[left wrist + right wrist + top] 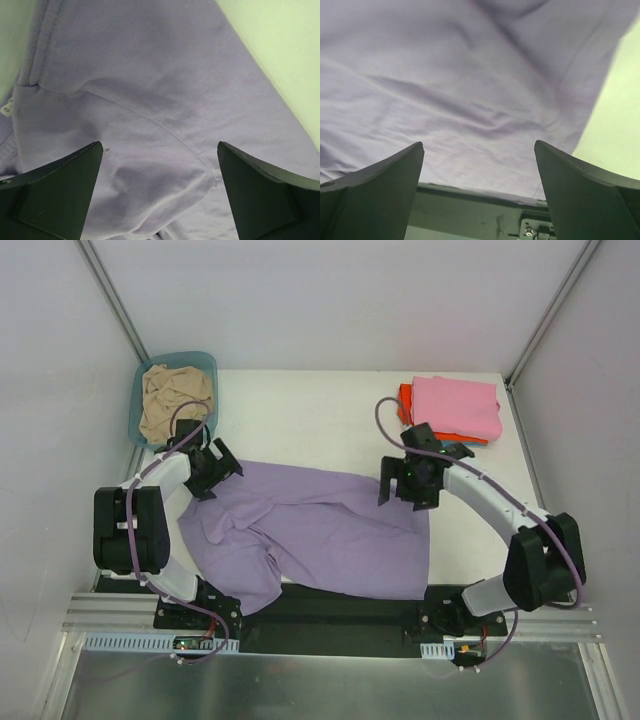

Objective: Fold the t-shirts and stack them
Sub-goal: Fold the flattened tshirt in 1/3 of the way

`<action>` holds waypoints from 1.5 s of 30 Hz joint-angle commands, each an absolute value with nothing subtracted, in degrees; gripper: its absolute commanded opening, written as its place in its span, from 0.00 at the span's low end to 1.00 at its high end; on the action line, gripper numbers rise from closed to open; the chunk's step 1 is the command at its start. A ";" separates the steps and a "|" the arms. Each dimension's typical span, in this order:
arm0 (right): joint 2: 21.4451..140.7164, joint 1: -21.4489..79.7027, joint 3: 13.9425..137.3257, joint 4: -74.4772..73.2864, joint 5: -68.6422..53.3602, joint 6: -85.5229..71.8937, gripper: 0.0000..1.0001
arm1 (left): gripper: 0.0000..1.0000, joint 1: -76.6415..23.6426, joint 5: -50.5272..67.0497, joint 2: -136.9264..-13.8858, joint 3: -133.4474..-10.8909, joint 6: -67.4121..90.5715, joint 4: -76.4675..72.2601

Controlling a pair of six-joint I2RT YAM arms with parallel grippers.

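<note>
Currently the lavender shirt [330, 540] is spread unfolded and wrinkled across the near middle of the table [300, 405]. Its near edge is laid over the black base plate [330, 625] that carries the arms. The left gripper [215, 470] is held over the shirt's far left corner and the right gripper [405, 485] over its far right corner — both with jaws released wide and nothing between them. Whether the fingertips touch the cloth cannot be told from above, since each wrist hides its own tips.

In the left wrist view the left gripper [160, 170] is seen close above purple cloth crossed by a curved seam. A small white label [6, 110] is cut off at the left edge, its print too small to read. In the right wrist view the right gripper [479, 170] is seen above creased cloth whose hem lies over the base plate [470, 212].

At the far right a folded pink shirt [458, 405] is stacked on an orange-red shirt [406, 398], of which only an edge is shown. A thin teal sliver under the pile's near edge is too slight to identify. In the far left corner a crumpled beige shirt [172, 400] is held in a teal basin [205, 362] — its near rim is partly hidden by the left arm.
</note>
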State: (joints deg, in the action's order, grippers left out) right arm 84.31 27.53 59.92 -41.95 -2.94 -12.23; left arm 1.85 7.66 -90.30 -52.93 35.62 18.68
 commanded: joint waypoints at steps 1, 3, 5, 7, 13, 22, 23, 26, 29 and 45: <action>80.95 18.65 63.28 -44.39 0.54 -12.48 0.97 | 0.99 1.67 10.10 -88.86 -57.04 32.61 20.48; 81.30 14.26 62.32 -41.23 -3.42 -11.78 0.97 | 0.99 1.67 10.11 -89.21 -57.48 32.52 20.48; 82.96 12.75 62.31 -38.16 -5.70 -9.94 0.97 | 0.99 1.58 10.11 -89.65 -57.57 32.52 20.48; 85.42 11.34 63.80 -37.70 -7.29 -7.22 0.97 | 0.99 1.67 10.28 -90.52 -57.92 32.08 20.48; 93.86 6.95 67.58 -37.62 -6.77 -5.01 0.72 | 0.99 1.67 9.14 -92.28 -57.66 30.50 20.48; 100.02 6.24 69.08 -36.56 -9.93 -4.39 0.57 | 0.99 1.67 8.44 -93.25 -57.39 30.23 20.48; 99.85 6.24 68.82 -36.48 -9.84 -4.48 0.56 | 0.99 1.58 8.44 -93.25 -57.39 30.23 20.48; 99.58 6.24 68.20 -36.30 -9.93 -4.22 0.55 | 0.99 1.67 8.26 -93.51 -57.31 30.23 20.48; 100.37 6.24 67.77 -36.56 -9.93 -4.13 0.55 | 0.99 1.67 8.17 -93.69 -57.48 30.23 20.57; 103.01 6.07 67.15 -35.51 -9.32 -4.48 0.18 | 0.99 1.67 7.38 -93.87 -58.53 29.97 20.48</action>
